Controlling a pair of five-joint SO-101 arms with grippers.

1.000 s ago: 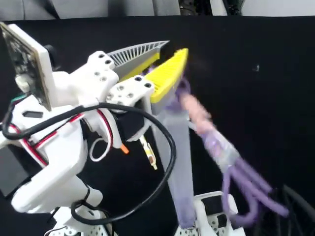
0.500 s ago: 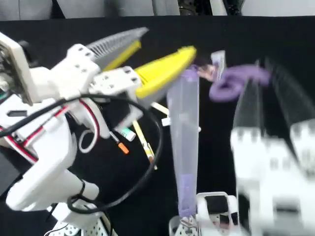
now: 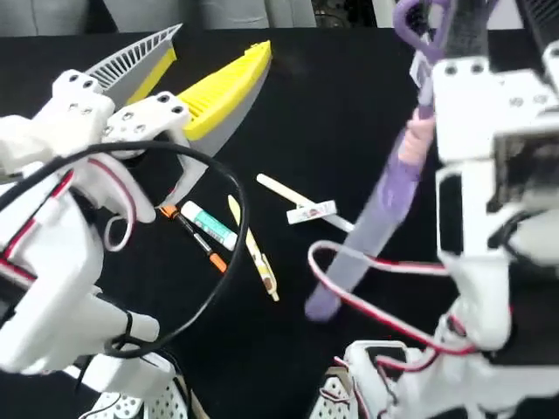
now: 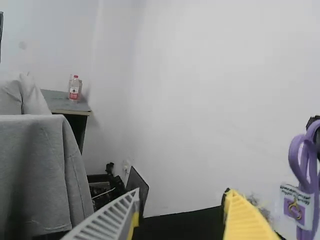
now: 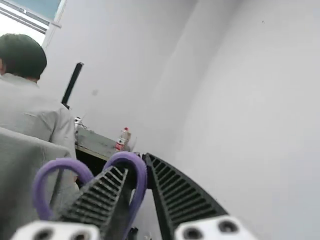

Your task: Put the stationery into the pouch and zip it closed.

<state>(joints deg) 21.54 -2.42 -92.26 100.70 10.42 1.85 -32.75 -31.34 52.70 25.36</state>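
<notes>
Pinching one pouch by its loop, right gripper; left gripper jaws spread; five stationery pieces between them.

Translucent plastic pouch, matt table

white arms, black and red cables, yellow-fingered left hand.

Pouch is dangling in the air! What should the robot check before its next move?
1. Right claw shut on the pouch by its loop: ok.
2. Pouch lying flat for filling: not ok, it hangs tilted.
3. Pouch open for filling: cannot tell.
4. Left claw open and empty: ok.
5. Stationery inside the pouch: not ok, it lies on the table.
</notes>
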